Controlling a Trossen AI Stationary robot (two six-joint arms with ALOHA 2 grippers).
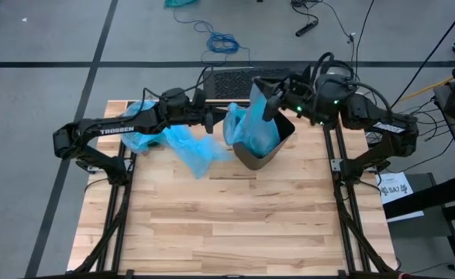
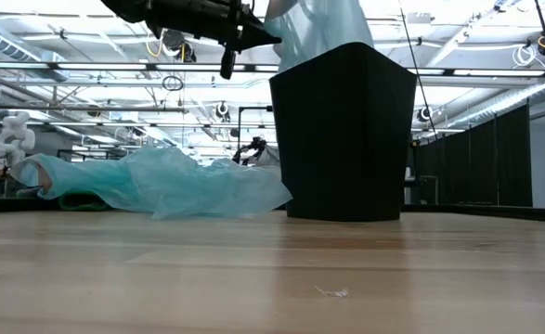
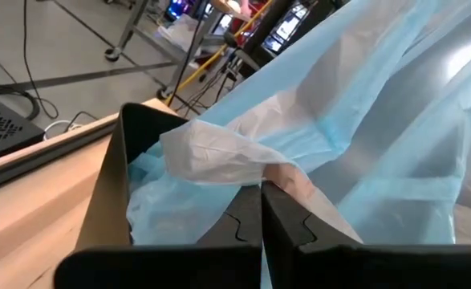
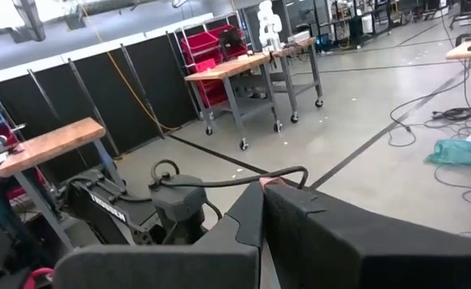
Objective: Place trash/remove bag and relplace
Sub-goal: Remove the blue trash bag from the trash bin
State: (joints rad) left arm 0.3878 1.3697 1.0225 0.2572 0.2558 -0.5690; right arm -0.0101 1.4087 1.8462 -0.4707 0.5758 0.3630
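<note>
We see a black bin [image 1: 264, 149] at the back of the wooden table [image 1: 235, 217], a pale blue bag [image 1: 252, 122] rising from its mouth; a second blue bag [image 1: 187, 146] lies spread beside it. The left hand [image 1: 211, 121] is pinched shut on a fold of the bag's film; the right hand [image 1: 272, 102] is shut at the bag's top edge. No loose trash shows. The film looks light, limp and slippery, so we judge it best gathered at the rim. "TROSSEN" reads on the left arm [image 1: 117, 130].
</note>
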